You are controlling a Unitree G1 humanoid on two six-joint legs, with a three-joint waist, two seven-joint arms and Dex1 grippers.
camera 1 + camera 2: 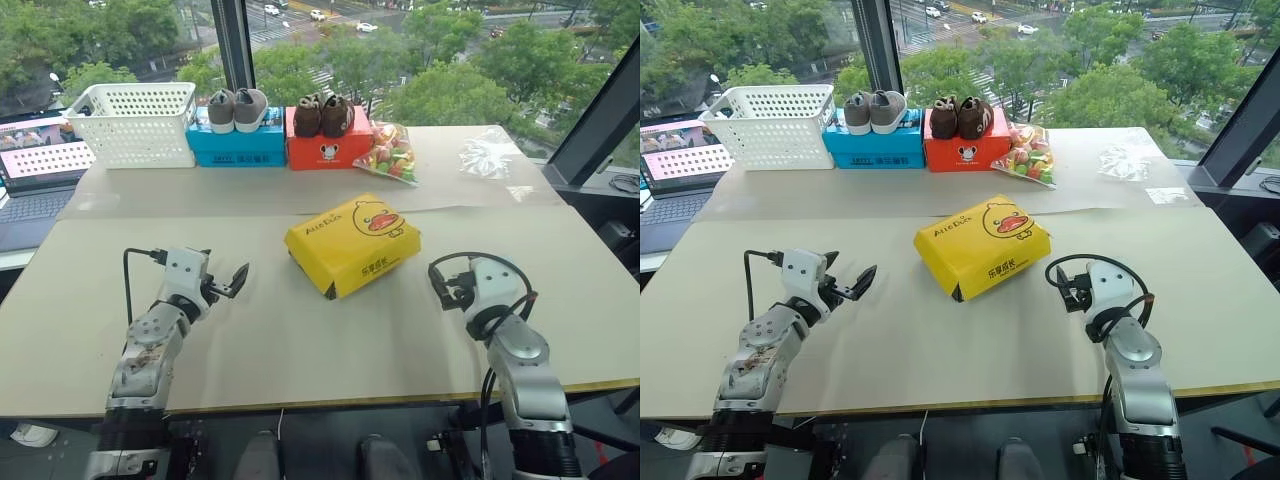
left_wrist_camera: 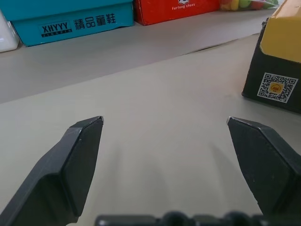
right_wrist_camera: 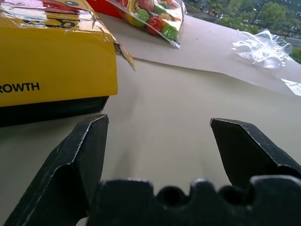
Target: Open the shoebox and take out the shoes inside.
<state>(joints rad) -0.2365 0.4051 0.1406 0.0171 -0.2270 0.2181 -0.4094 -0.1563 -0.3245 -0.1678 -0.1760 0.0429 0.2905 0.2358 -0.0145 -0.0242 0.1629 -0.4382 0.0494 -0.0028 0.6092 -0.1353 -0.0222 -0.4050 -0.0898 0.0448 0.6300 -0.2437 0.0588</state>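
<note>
Reaching forward over the pale cardboard-covered table (image 1: pixel 300 340), the left gripper (image 1: pixel 225 284) and the right gripper (image 3: pixel 157 136) both have their black fingers spread wide, holding nothing. Between them, a bit farther out, sits the yellow cardboard shoebox with a duck face (image 1: pixel 352 243), lid shut. Far back stand a blue box (image 1: pixel 235 145), an orange-red box (image 1: pixel 328 150) and a white plastic basket (image 1: pixel 135 124).
</note>
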